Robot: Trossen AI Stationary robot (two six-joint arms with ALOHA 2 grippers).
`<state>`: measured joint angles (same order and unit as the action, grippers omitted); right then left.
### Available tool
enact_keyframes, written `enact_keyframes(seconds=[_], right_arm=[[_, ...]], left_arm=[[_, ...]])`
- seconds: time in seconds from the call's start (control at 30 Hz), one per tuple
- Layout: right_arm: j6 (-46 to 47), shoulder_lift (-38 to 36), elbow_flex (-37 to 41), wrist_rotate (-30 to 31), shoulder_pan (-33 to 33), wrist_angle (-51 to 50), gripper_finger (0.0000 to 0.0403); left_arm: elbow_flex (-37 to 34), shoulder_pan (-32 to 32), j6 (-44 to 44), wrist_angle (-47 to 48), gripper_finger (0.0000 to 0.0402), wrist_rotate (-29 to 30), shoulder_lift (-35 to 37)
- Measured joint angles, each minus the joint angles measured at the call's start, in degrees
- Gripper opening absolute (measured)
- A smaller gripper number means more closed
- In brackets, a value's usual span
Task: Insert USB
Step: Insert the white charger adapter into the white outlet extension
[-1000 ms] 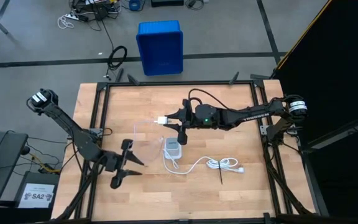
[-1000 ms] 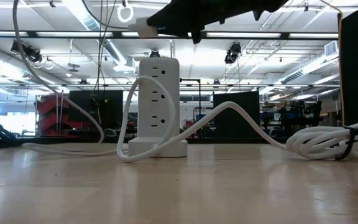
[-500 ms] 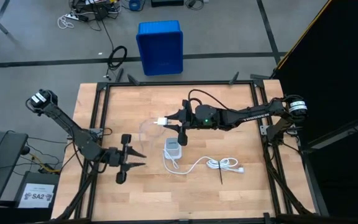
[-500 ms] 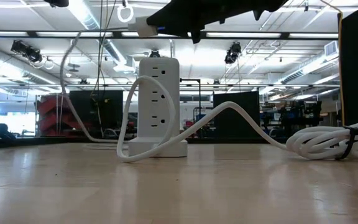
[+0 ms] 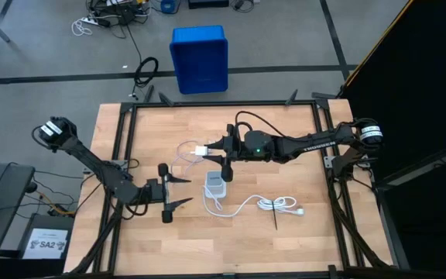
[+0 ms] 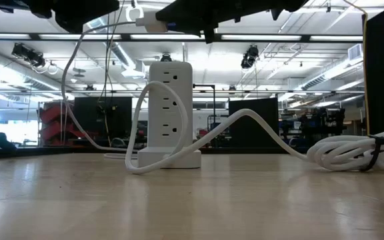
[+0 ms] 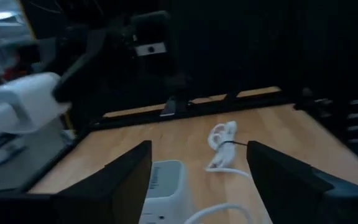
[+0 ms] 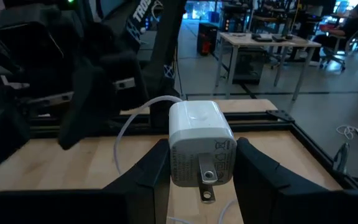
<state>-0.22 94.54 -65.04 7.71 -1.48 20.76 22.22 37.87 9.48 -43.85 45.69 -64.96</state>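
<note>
My right gripper [image 5: 210, 149] reaches level from the table's right and is shut on a small white charger block [image 8: 201, 146], up in the air just beyond the top of the white power strip tower [image 6: 170, 110]. The USB [image 5: 183, 153], a thin whitish cable, runs from the block's far end [image 6: 137, 13]. It hangs in a loose loop whose bottom [image 6: 112, 155] lies on the table. My left gripper [image 5: 181, 191] stands open just left of the tower [image 7: 165, 183], pointing at it, with nothing between its fingers. My right gripper pinches the charger block's two side faces [image 8: 178, 163] between its two fingers [image 8: 153, 177]. The fingers come in level from the table's right. The block is lifted clear and sits level, with the USB trailing from its far end.
A thick white cord [image 5: 277, 204], bundled with a black tie, lies right of the tower and runs to its base. Its coil [image 6: 352, 153] rests on the wood. A black frame [image 5: 223, 103] rims the table. A blue bin [image 5: 200, 58] stands on the floor beyond.
My left gripper has gone toward the table's right edge, up to the power strip tower, turning to point at it, and has opened wider. The USB's loop, first stretched out toward my left gripper, has drawn back a little and still hangs out to the left of the charger block.
</note>
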Motion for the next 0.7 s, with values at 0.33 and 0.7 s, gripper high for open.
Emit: enact_keyframes(seconds=[0.33,0.7], right_arm=[[1.9,3.6,0.0,-3.8,-0.6,-5.3,0.0106],[0.6,8.8,-1.6,-5.8,-1.4,-2.9,0.0106]], left_arm=[[3.9,-1.8,3.5,6.5,0.0238,2.7,3.3],[24.9,-9.3,-16.6,58.7,0.0277,-5.6,2.8]])
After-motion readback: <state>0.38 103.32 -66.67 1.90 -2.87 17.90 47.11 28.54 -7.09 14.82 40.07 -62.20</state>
